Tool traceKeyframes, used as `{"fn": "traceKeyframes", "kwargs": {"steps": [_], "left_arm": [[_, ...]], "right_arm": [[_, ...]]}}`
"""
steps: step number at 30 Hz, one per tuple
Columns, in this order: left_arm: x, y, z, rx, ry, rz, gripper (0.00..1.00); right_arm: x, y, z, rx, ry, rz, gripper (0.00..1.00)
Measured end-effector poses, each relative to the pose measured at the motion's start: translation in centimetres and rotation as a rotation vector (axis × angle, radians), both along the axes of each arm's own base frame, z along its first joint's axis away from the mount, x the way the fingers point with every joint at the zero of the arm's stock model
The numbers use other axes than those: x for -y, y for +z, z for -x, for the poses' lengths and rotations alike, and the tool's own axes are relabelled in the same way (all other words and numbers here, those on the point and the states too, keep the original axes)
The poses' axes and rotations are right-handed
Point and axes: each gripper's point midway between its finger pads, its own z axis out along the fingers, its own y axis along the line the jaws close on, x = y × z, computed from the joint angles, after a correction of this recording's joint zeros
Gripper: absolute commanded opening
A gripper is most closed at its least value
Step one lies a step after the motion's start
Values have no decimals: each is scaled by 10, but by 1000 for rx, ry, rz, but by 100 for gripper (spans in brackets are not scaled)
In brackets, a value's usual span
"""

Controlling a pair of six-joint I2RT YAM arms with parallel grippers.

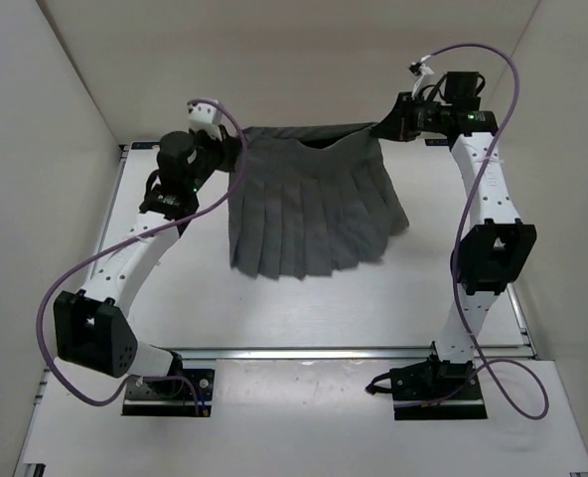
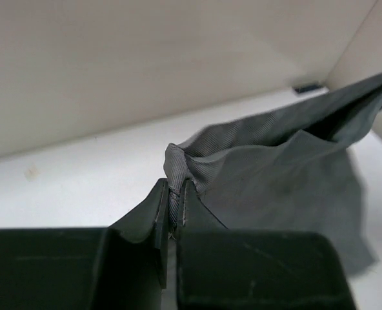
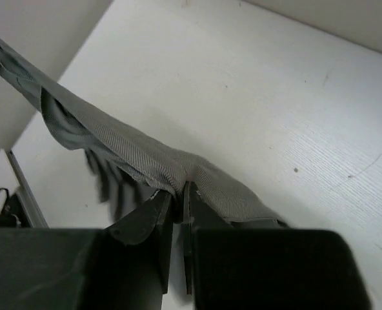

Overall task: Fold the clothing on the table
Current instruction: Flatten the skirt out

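**Grey garment held at both upper corners, far half of the table**

Left: the left gripper [image 1: 232, 151] has its jaws pressed nearly together on the left upper corner of the clothing [image 1: 309, 214]. In the left wrist view a small bunched tuft of grey fabric [image 2: 175, 169] stands up from between the fingertips [image 2: 157, 210], and the rest of the cloth runs off to the right above the white table [image 2: 81, 181].

Centre: the garment's upper edge is stretched in an almost straight line between the two grippers. Below it, the pleated body fans out toward the near side over the table [image 1: 304, 308]. Whether the hem touches the surface cannot be told.

Right: the right gripper [image 1: 383, 127] is likewise clamped narrowly on the right upper corner. In the right wrist view the fabric [image 3: 133, 152] drapes over the fingertips [image 3: 157, 213] and leads away to the upper left as a taut band.

A purple cable [image 1: 46, 318] loops beside the left arm, and a second [image 1: 517, 89] arcs over the right arm.
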Motion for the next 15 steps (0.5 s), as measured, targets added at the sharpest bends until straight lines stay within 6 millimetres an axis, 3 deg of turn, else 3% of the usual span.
{"fn": "traceKeyframes", "kwargs": {"steps": [2, 5, 7, 9, 11, 12, 13, 15], "left_arm": [[0, 37, -4, 67, 1, 9, 0], [4, 90, 15, 188, -19, 32, 0], [4, 104, 39, 242, -27, 53, 0], [-1, 99, 65, 260, -31, 79, 0], [-8, 77, 84, 235, -21, 95, 0], [-10, 61, 90, 217, -13, 104, 0], [-11, 38, 98, 185, -6, 109, 0], [-12, -21, 111, 74, 11, 107, 0]], "right_arm": [[4, 20, 7, 25, -9, -24, 0], [8, 62, 27, 120, -19, -27, 0], [9, 86, 46, 186, -26, -18, 0], [5, 89, 71, 224, -22, -9, 0], [-3, 68, 95, 202, -14, -2, 0], [-7, 48, 106, 178, -12, 6, 0], [-12, 22, 116, 136, -12, 16, 0], [-18, -46, 136, -4, -15, 48, 0]]}}
